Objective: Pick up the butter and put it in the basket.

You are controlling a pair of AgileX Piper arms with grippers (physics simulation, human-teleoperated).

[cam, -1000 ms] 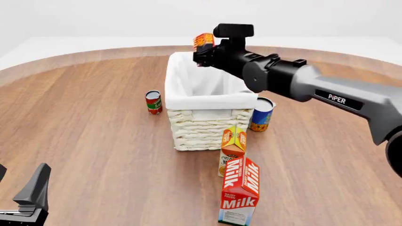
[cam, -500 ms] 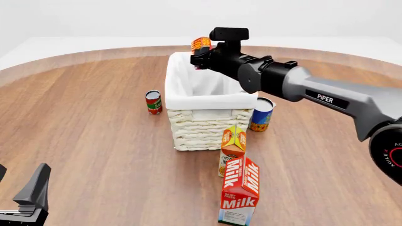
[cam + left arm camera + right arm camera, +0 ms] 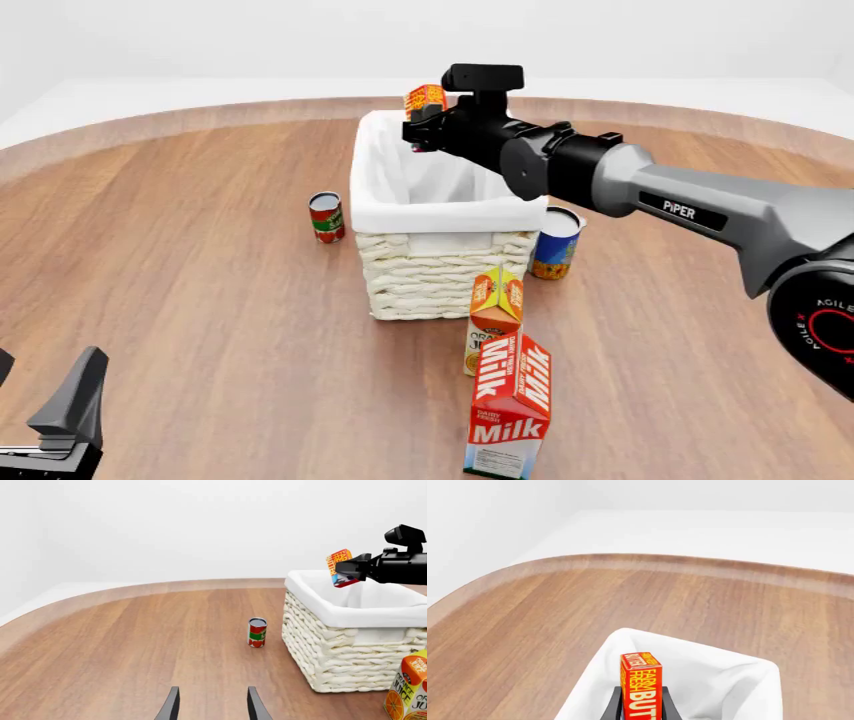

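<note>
The butter point(image 3: 426, 98), a small red-orange box with yellow lettering, hangs in the air above the far end of the basket point(image 3: 434, 265). My right gripper point(image 3: 424, 118) is shut on it from the right. The right wrist view has the butter point(image 3: 640, 684) held upright between the fingers, over the basket's white cloth rim point(image 3: 714, 659). From the left wrist the butter point(image 3: 339, 565) is above the far rim of the basket point(image 3: 347, 655). My left gripper point(image 3: 210, 709) stands open low at the near left, far from the basket, with nothing between its fingers.
A red and green can point(image 3: 326, 217) stands left of the basket, a blue and yellow can point(image 3: 555, 243) right of it. An orange juice carton point(image 3: 495, 315) and a tall milk carton point(image 3: 510, 408) stand in front of the basket.
The right arm has drawn slightly left and down toward the basket, carrying the butter with it. The left arm has not moved.
</note>
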